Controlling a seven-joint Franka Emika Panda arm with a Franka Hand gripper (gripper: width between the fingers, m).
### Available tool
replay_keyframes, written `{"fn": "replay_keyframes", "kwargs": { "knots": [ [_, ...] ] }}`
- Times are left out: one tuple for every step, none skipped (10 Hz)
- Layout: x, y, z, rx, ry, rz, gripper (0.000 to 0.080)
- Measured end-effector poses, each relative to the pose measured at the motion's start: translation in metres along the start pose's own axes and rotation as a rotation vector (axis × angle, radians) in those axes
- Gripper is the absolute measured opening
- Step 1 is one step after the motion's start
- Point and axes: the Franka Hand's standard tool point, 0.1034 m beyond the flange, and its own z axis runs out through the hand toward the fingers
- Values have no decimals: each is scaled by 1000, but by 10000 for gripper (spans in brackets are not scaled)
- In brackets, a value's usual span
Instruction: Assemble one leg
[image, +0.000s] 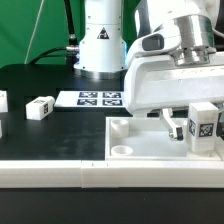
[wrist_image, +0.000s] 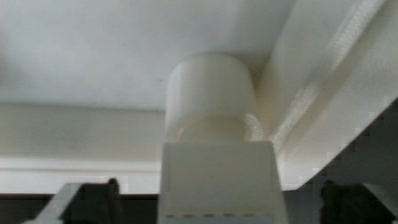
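My gripper hangs over the right part of the large white tray-like panel and is open around the leg, a stubby white post, upright with a black-and-white tag facing the camera. In the wrist view the leg fills the middle between the two dark fingers. Its round end points at the panel's inner corner, and I cannot tell whether they touch. The gripper sits at the frame's edge.
Another loose leg lies on the black table at the exterior view's left, with more white parts cut off at the left edge. The marker board lies behind, before the arm's white base. The panel has round corner holes.
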Motion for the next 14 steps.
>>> {"fn": "replay_keyframes", "kwargs": {
  "knots": [
    [0,0,0,0,0,0,622],
    [0,0,0,0,-1,0,644],
    [0,0,0,0,-1,0,644],
    [0,0,0,0,-1,0,649],
    [0,0,0,0,1,0,649],
    [5,0,-7,3,-11,-1,649],
    [13,0,-23,5,-17,-3,649],
    [20,3,-37,9,-48,1,649],
    [17,2,-35,14,-75,1,649],
    [16,1,-33,16,-83,0,649],
    [11,0,-31,28,-151,3,649],
    [13,0,-27,48,-277,12,649],
    [22,0,-26,63,-349,16,649],
    [21,-1,-25,76,-423,18,649]
  ]
}}
